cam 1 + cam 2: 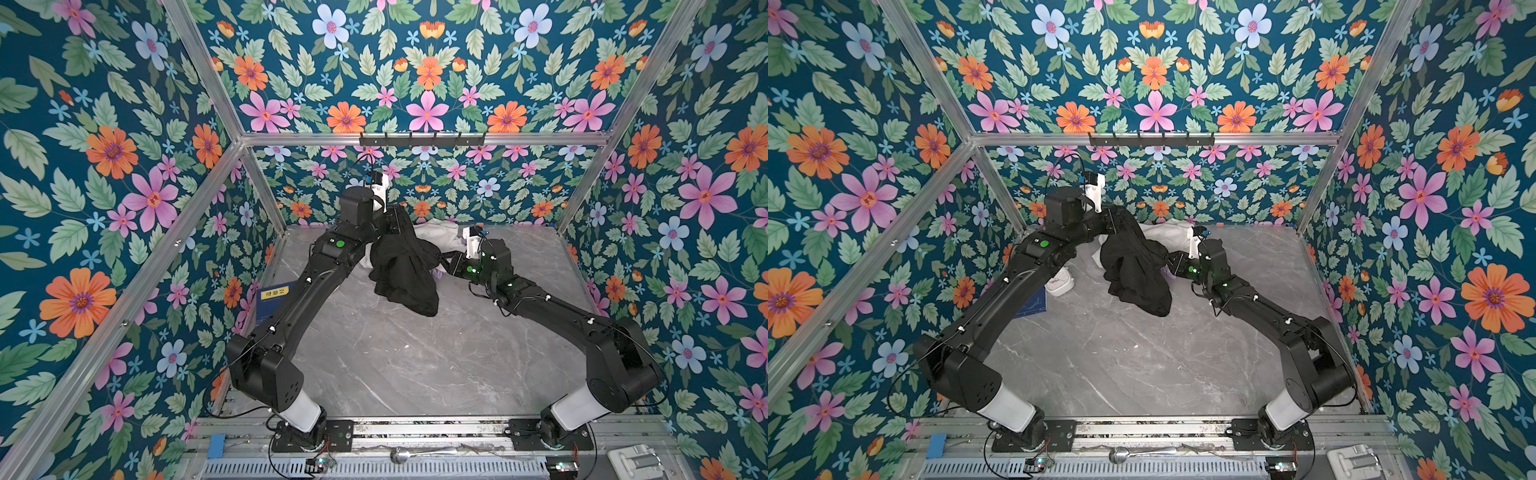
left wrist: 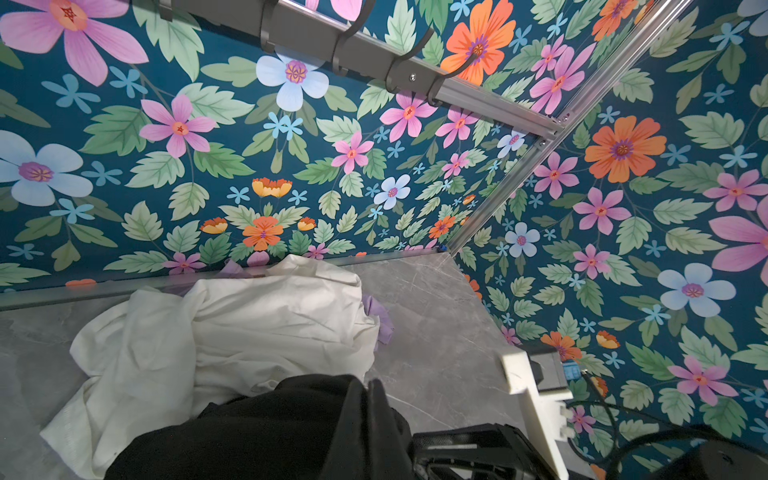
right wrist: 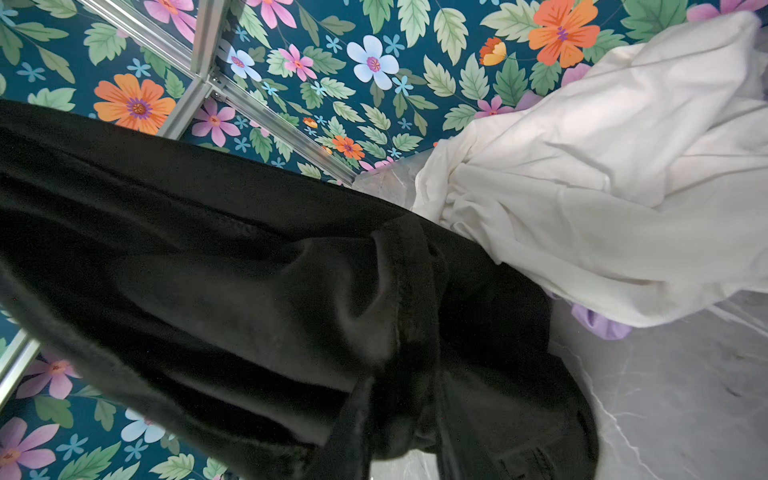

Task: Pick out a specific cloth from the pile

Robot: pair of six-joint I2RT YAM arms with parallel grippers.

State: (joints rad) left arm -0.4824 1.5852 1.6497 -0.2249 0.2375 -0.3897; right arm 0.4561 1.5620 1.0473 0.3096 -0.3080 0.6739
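Observation:
The black cloth (image 1: 405, 270) (image 1: 1138, 274) hangs in a long fold from my left gripper (image 1: 398, 216) (image 2: 368, 384), which is shut on its top edge, raised above the table. Its lower end rests on the table. My right gripper (image 1: 442, 259) (image 3: 395, 415) is at the cloth's right side, also raised. Its fingers stand apart with a fold of black cloth (image 3: 208, 270) between them. Behind lies the rest of the pile: the big white cloth (image 1: 436, 232) (image 2: 270, 324) (image 3: 602, 187) and the small lilac cloth (image 2: 380, 316) (image 3: 602, 326) under its edge.
A grey marble table (image 1: 395, 365) sits inside floral walls with an aluminium frame. A rail of hooks (image 1: 422, 139) runs along the back. A blue box (image 1: 274, 299) and a small white item (image 1: 1059, 284) lie under the left arm. A spoon (image 1: 399, 455) lies at the front.

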